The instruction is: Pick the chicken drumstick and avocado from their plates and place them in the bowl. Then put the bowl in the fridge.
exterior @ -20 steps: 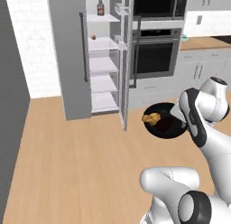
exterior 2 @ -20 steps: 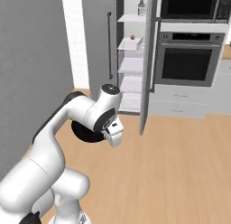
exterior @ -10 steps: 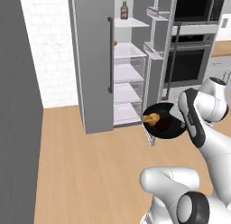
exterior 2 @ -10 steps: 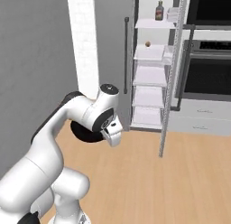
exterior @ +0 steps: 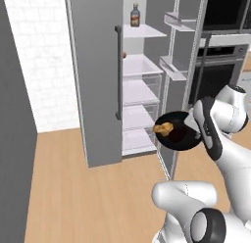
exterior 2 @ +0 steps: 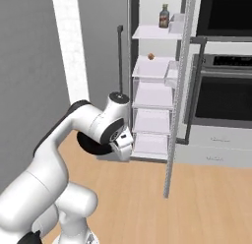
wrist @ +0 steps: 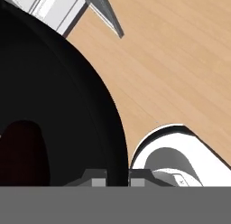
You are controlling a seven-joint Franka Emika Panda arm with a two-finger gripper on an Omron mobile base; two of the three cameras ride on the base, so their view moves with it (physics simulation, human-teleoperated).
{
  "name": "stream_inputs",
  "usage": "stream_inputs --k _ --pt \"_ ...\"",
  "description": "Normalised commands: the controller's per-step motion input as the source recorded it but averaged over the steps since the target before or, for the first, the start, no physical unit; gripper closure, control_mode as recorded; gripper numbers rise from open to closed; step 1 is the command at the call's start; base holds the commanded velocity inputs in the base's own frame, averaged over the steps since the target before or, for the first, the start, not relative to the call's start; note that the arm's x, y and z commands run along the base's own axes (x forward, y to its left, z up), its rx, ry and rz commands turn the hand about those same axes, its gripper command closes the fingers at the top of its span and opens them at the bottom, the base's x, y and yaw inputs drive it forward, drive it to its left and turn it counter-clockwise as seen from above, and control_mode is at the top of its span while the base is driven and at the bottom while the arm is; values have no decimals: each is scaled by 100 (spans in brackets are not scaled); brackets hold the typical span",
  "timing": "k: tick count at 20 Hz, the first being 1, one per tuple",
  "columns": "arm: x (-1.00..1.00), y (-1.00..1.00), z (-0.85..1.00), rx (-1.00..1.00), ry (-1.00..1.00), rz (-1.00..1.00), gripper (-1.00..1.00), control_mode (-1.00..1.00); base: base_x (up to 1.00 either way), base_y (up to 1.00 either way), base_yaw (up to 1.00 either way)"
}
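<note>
Bowl held up in front of the open fridge.

The black bowl [exterior: 182,133] hangs above the wood floor [exterior: 73,188] with the drumstick [exterior: 163,128] at its left rim, the gripper [wrist: 118,178] clamped on the bowl's edge. The fridge [exterior: 98,65] stands just ahead, its door [exterior 2: 178,90] swung open to the right of the bowl, white shelves [exterior 2: 152,95] bare in the middle. A bottle [exterior: 135,15] sits on the top shelf. The oven [exterior 2: 221,95] lies beyond the door.

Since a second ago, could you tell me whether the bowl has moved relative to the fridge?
Yes. The bowl, carried with the base, has come closer to the fridge and its open shelves.
</note>
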Motion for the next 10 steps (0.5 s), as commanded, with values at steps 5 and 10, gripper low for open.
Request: stream_inputs --k 5,10 --pt "0 0 0 0 0 0 100 100 100 -6 0" --pt "0 0 0 0 0 0 100 100 81 -1 0"
